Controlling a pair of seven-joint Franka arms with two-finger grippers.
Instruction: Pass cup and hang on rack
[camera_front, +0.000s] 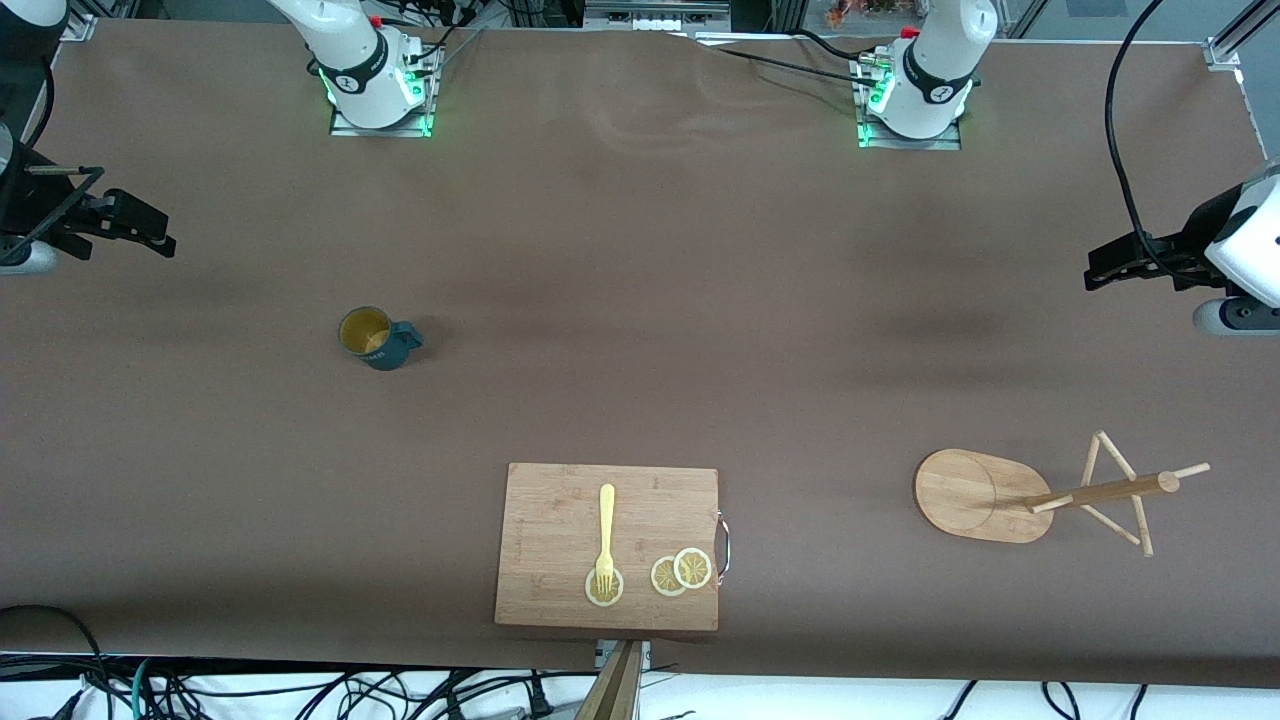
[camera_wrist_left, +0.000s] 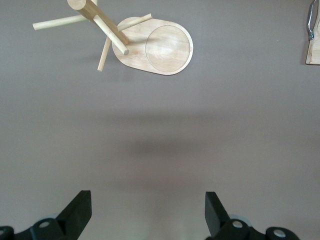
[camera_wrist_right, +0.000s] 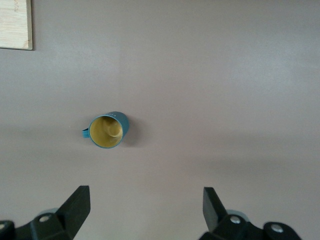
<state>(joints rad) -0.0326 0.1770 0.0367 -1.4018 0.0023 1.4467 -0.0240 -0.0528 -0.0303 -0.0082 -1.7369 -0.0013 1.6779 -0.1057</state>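
- The right pincer (camera_front: 150, 235) hangs wide open and empty over the bare worktop (camera_front: 640, 250) at the right arm's end, its two fingers far apart in the right wrist view.
- The left pincer (camera_front: 1105, 270) is also spread wide and holds nothing; it waits over the worktop at the left arm's end.
- The cup (camera_front: 375, 338) is the landmark: it stands upright on the worktop, mouth up, nearer to the front camera than the right arm's base and toward the right arm's end.
- From the cup, the right pincer is much closer than the left one, so I judge the right arm must take it first.
- The cup's handle points toward the left arm's end of the worktop; there is no long axis to line up, only this handle.
- The rack (camera_front: 985, 495) is well apart from the cup, toward the left arm's end, and it appears to stand on its oval base with the pegs free.
- The cutting board (camera_front: 610, 545), with a fork (camera_front: 605, 535) and lemon slices (camera_front: 680, 572), lies nearer to the camera than the cup.
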